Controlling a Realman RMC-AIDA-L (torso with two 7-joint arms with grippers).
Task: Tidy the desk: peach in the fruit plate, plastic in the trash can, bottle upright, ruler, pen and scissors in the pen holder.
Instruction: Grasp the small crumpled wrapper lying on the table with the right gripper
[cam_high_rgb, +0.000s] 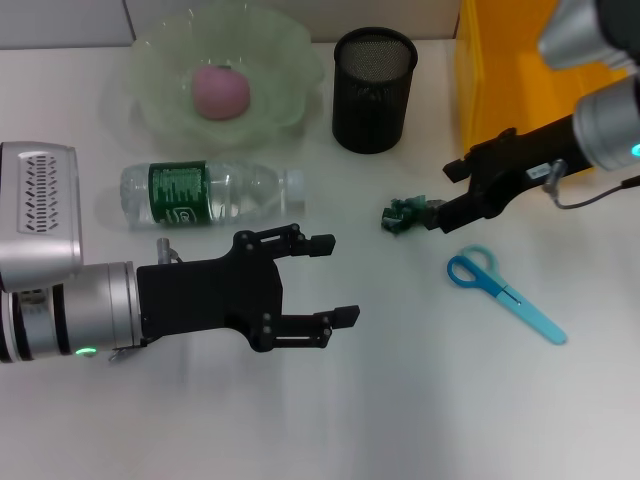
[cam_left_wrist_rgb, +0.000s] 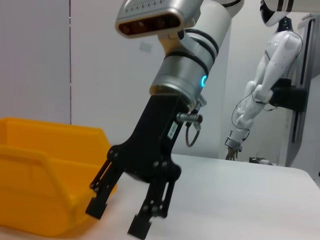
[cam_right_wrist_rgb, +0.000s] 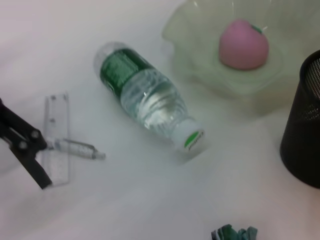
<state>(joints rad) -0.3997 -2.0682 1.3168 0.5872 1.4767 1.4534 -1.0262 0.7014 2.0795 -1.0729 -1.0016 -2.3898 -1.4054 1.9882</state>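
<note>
A pink peach (cam_high_rgb: 219, 92) sits in the pale green fruit plate (cam_high_rgb: 290, 60). The water bottle (cam_high_rgb: 205, 193) lies on its side. My left gripper (cam_high_rgb: 335, 280) hovers open just in front of it, covering the ruler (cam_right_wrist_rgb: 57, 137) and pen (cam_right_wrist_rgb: 77, 148), which show in the right wrist view. My right gripper (cam_high_rgb: 432, 214) is open, as the left wrist view shows (cam_left_wrist_rgb: 117, 220). The crumpled green plastic (cam_high_rgb: 400, 213) lies right at its tips. Blue scissors (cam_high_rgb: 500, 290) lie nearer the front. The black mesh pen holder (cam_high_rgb: 373, 90) stands at the back.
The yellow trash can (cam_high_rgb: 500, 80) stands at the back right, behind my right arm. Bare white table stretches along the front edge. A white humanoid robot (cam_left_wrist_rgb: 260, 95) stands far off beyond the table.
</note>
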